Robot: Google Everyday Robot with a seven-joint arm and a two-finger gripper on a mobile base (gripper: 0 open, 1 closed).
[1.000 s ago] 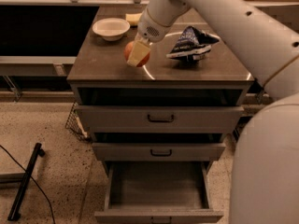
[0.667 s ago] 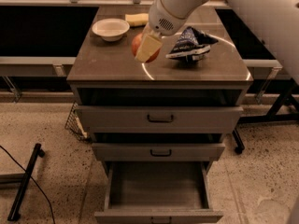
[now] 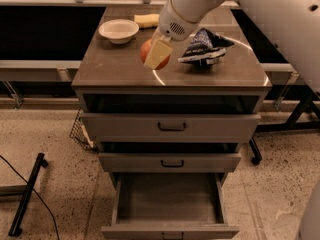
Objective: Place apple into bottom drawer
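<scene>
The red-orange apple is held between the cream fingers of my gripper, above the middle of the cabinet top. The gripper is shut on it and the near finger covers most of the fruit. The white arm reaches in from the upper right. The bottom drawer is pulled out at the foot of the cabinet, its flat floor bare. It lies well below and in front of the gripper.
A white bowl and a yellow sponge sit at the back left of the top. A dark chip bag lies right of the gripper. The two upper drawers are closed. A black stand leg lies on the floor at left.
The gripper with the apple has shifted slightly right and toward the cabinet's front. The drawer and the things on top have not moved.
</scene>
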